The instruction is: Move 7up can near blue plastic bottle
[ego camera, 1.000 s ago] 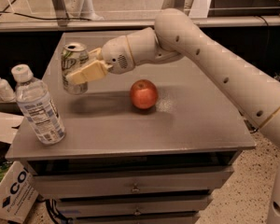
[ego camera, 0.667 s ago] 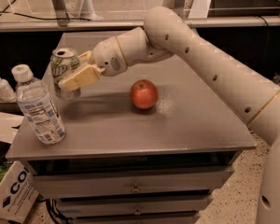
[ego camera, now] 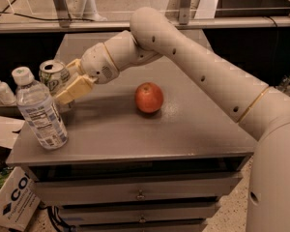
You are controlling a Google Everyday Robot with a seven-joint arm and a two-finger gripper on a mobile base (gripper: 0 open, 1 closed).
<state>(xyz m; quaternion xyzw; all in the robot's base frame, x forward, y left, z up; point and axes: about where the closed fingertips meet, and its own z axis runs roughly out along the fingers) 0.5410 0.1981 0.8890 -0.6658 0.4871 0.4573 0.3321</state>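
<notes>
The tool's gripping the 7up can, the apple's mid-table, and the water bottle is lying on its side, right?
No: the camera view shows the water bottle standing upright. The tool does grip the 7up can beside it, and the apple is mid-table.

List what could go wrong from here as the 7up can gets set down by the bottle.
1. The gripper holds the 7up can right beside the blue plastic bottle. A sideways nudge could topple the tall bottle, which stands near the table's front left corner.
2. The can is held near the table's left edge. Released further left, it might fall off.
</notes>
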